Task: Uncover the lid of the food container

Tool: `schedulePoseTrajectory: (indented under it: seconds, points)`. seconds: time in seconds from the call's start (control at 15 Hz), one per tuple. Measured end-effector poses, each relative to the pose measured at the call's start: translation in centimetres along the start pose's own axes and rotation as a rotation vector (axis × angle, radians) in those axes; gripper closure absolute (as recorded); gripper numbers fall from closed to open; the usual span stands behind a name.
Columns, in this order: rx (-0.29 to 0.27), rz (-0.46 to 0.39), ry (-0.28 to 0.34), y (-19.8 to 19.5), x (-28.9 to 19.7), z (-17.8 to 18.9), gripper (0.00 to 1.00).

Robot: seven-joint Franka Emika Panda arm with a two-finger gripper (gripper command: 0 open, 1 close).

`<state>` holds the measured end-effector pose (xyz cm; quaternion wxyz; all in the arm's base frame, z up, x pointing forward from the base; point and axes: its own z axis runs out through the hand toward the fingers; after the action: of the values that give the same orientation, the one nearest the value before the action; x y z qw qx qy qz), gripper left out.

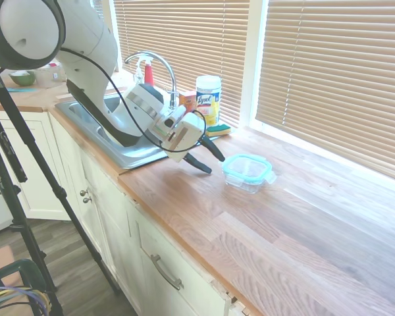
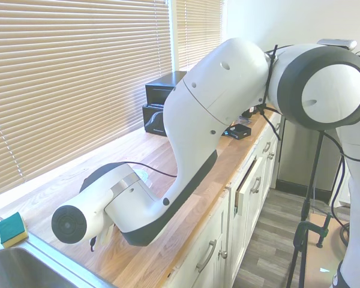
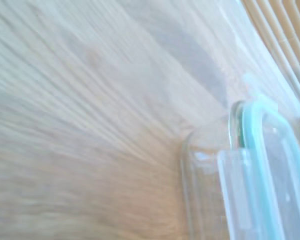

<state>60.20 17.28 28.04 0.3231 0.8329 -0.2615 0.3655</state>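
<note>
My tool (image 1: 209, 160), the black two-finger end of the white arm, stood in the approach step: it sat low over the pale wooden surface (image 1: 303, 224) and had not yet touched the task's things. Its two dark fingers (image 1: 212, 149) were spread fully open and held nothing.

The small clear rounded-square food container (image 1: 245, 181) rested on the surface just ahead of my fingertips, near but apart from them. The flat translucent lid with the teal rim (image 1: 247, 165) sat on top of the container, level and apparently seated all round. A clear snap tab (image 1: 270, 176) showed at the lid's side farthest from my tool. The wrist view showed a nearer tab (image 3: 240, 195) hanging down the container wall; I could not tell whether it was latched.

The lid faced straight up. Being nearly square, it had no marked long axis; its edges lay roughly square to the front edge of the surface, with one side turned toward my tool.

My judgement was that the next move called for advancing the tool to the near rim, closing the fingers on an edge or tab, and lifting. The container looked light, so it could slide or rise with the lid.

Behind my tool stood a yellow white-capped wipes canister (image 1: 208, 98) and a steel sink (image 1: 112, 141).
</note>
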Motion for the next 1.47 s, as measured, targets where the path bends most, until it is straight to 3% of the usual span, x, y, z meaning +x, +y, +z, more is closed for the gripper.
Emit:
schedulePoseTrajectory:
  seconds: [0.53,1.47]
  points:
    - [-0.023,0.029,0.061,0.2,1.2,0.7,1.0]
    - [-0.033,0.035,0.062,0.3,1.2,1.5,1.0]
